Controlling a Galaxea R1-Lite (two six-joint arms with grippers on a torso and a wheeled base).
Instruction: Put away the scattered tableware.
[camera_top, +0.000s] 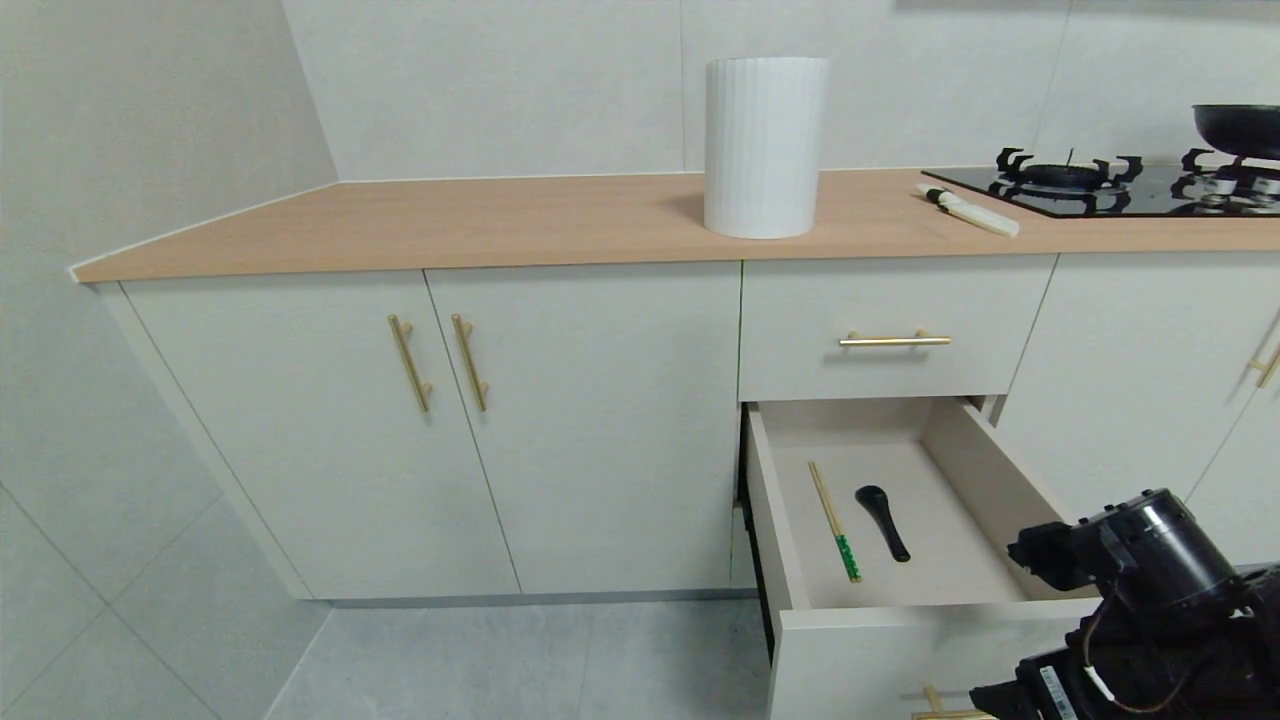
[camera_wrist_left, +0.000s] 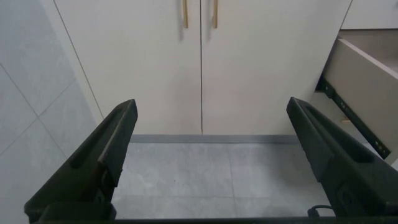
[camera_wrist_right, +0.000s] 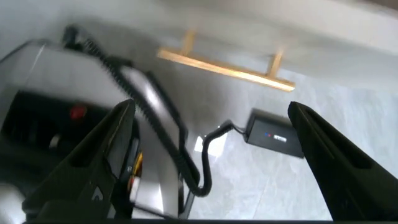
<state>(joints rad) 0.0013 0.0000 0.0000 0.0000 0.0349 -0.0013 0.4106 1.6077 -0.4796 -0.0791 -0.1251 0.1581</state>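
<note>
Open drawer (camera_top: 962, 452) holds chopsticks (camera_top: 833, 521), black spoon (camera_top: 884, 521); left gripper (camera_wrist_left: 211, 109) and right gripper (camera_wrist_right: 211, 107) jaws spread.

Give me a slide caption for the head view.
Open drawer holding chopsticks and a black spoon; a knife lies on the counter by the stove.

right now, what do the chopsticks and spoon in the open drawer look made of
Chopsticks: likely bamboo or wood, with pale tan matte shafts and a green-painted end. Spoon: probably plastic or glazed ceramic, solid black with a slight sheen.
</note>
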